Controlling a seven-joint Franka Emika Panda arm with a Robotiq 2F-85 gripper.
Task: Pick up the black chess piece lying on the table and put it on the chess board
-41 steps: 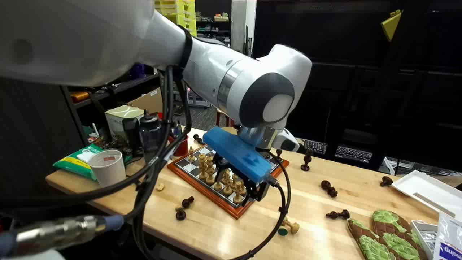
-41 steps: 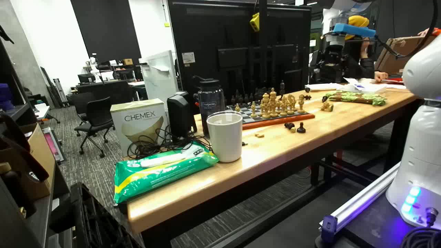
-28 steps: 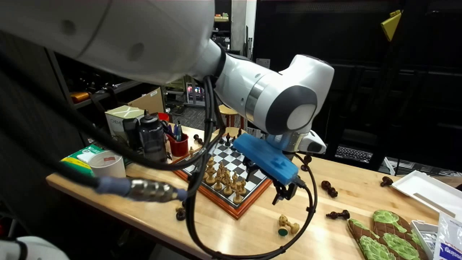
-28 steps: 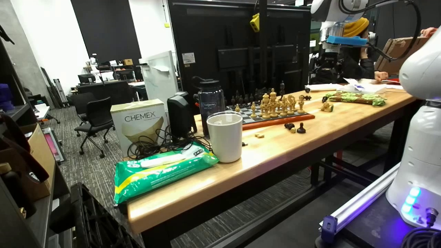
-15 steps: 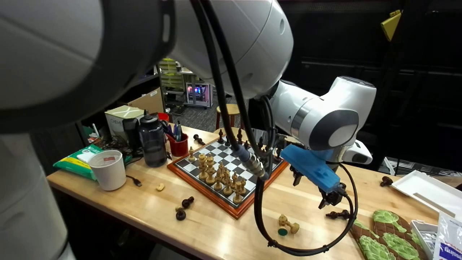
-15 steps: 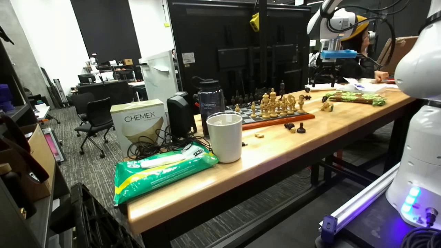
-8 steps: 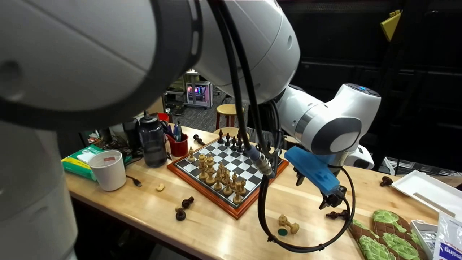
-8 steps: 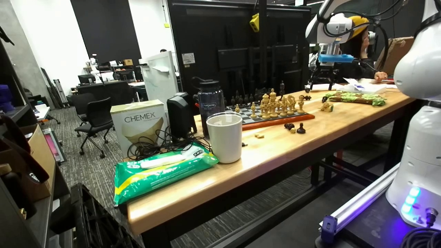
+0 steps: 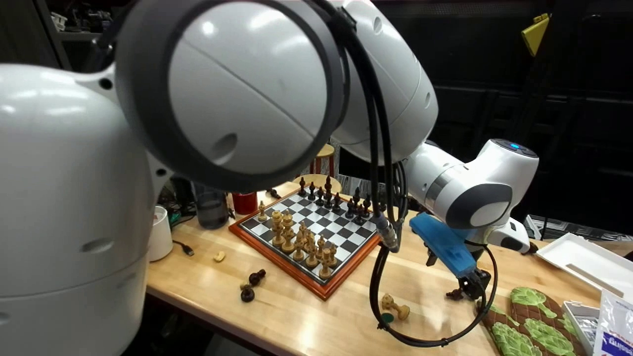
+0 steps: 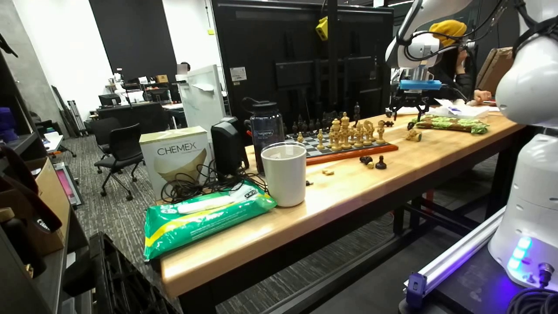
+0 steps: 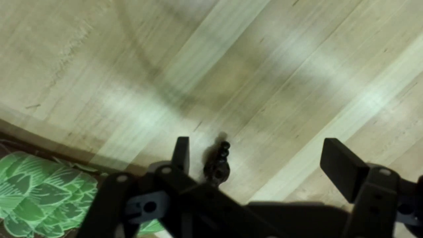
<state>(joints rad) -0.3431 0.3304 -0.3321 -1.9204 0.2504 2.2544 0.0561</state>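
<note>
A black chess piece point(image 11: 217, 170) lies on its side on the wooden table. In the wrist view it shows between the two fingers, closer to the left one, and its lower end is hidden by the gripper. In an exterior view only part of the piece point(image 9: 454, 294) shows beside the gripper. My gripper point(image 11: 256, 152) is open and empty, with its fingers wide apart above the table. It also shows in both exterior views point(image 9: 447, 274) point(image 10: 407, 117). The chess board point(image 9: 277, 264), with a reddish-brown rim, stands away from the gripper and carries light and black pieces.
A green-and-brown patterned mitt point(image 9: 549, 326) lies close beside the black piece. Light pieces point(image 9: 395, 307) lie fallen near the board's corner. Dark pieces point(image 9: 255, 277) lie by the front edge. A white tray point(image 9: 588, 267), a bottle point(image 10: 266, 131) and a white cup point(image 10: 285, 174) stand on the table.
The arm has swung from over the chess board toward the mitt side, and the gripper has come down closer to the table above the lying black piece. No piece has visibly moved.
</note>
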